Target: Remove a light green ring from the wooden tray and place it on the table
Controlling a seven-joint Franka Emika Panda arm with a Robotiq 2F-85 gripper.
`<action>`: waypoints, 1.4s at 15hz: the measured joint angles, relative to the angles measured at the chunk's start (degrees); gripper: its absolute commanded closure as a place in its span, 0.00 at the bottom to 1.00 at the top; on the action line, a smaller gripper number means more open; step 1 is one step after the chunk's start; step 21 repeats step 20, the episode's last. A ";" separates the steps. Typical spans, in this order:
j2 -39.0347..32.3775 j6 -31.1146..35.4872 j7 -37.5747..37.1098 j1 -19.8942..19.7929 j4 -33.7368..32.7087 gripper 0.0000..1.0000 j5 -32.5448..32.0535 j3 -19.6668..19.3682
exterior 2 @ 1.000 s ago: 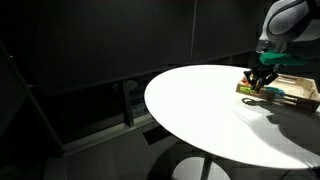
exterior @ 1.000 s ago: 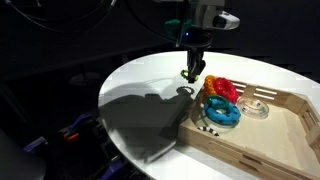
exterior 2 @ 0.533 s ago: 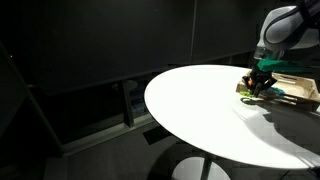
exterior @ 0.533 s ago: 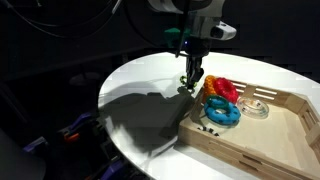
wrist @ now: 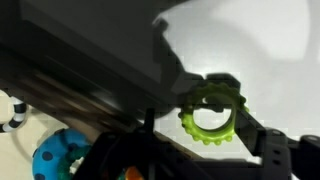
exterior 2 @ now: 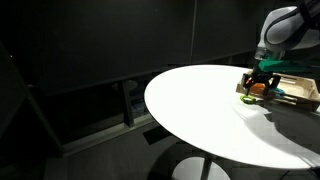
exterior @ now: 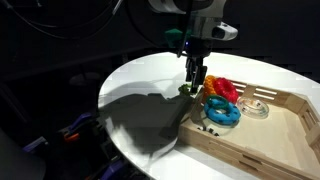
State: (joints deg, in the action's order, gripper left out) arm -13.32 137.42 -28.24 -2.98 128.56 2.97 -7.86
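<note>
**Current step: release and withdrawal.**

1. Gripper [exterior: 192, 80]: in the wrist view the fingers [wrist: 272, 142] stand apart, one on each side of the light green ring [wrist: 212, 108]. A visible gap shows on one side, so the ring reads as unclamped (contact on the other side cannot be excluded).
2. The ring lies flat directly below the gripper on the table [exterior 2: 200, 110], outside the wooden tray [exterior: 232, 148]. In an exterior view it shows as a small yellow-green spot just under the fingertips.
3. Just beside the gripper, over the tray's nearest rim, lies a blue ring [exterior: 220, 112]. Red rings [exterior: 222, 90] lie beyond it. The rest of the tray extends further away from the gripper.

**Status.** The placement appears essentially complete: the ring is on the white surface and clear of the tray.

**Next move.** Raise the gripper straight up with the jaws held apart. Avoid any sideways travel before the fingertips clear the ring's top edge. A finger that drags could slide the light plastic ring across the smooth surface or back against the tray wall.
</note>
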 measured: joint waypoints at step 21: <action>13.27 -16.99 23.29 -3.86 -0.05 0.00 -6.02 -0.81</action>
